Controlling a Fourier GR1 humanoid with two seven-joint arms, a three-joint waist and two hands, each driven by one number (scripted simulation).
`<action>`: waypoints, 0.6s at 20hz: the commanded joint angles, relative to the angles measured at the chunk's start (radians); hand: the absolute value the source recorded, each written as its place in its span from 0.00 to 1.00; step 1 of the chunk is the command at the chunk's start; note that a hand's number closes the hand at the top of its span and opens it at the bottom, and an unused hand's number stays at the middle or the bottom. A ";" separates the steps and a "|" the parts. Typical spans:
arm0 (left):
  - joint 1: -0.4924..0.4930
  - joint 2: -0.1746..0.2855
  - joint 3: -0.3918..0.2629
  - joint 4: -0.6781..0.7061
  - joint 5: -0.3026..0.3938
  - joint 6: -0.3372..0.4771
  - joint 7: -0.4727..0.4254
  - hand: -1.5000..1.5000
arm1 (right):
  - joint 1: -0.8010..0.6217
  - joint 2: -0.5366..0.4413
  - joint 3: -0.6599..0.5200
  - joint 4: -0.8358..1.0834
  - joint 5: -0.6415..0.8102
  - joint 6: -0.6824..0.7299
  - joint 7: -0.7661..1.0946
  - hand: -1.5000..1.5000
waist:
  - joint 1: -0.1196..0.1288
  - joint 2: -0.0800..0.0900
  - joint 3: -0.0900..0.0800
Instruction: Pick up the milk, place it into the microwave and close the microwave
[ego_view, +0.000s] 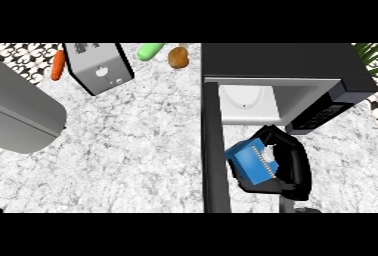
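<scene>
R hand is curling round the blue rectangular milk carton, holding it just near of the black box microwave, below its open white cavity and right of the dark open door. Risk: carton is riding skewed and may be catching cavity sill or door edge on entry.

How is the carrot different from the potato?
The carrot is orange, the potato brown. The carrot is long and thin; the potato is short and rounded. The carrot lies left of the toaster, while the potato lies right of it, close to the microwave. Both lie near the far edge of the counter.
</scene>
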 joint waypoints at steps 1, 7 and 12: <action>-0.064 -0.001 0.006 0.052 -0.038 0.003 -0.005 0.00 | -0.138 -0.031 -0.114 0.133 0.017 -0.033 0.028 1.00 | -0.003 0.002 0.000; -0.050 0.011 0.034 0.024 0.012 -0.042 0.036 0.00 | -0.361 0.001 -0.146 0.446 0.005 -0.143 -0.006 1.00 | 0.007 0.003 0.001; -0.119 0.029 0.116 0.081 0.052 -0.039 0.068 0.00 | -0.383 -0.012 -0.239 0.641 -0.019 -0.049 -0.178 1.00 | -0.001 0.002 0.001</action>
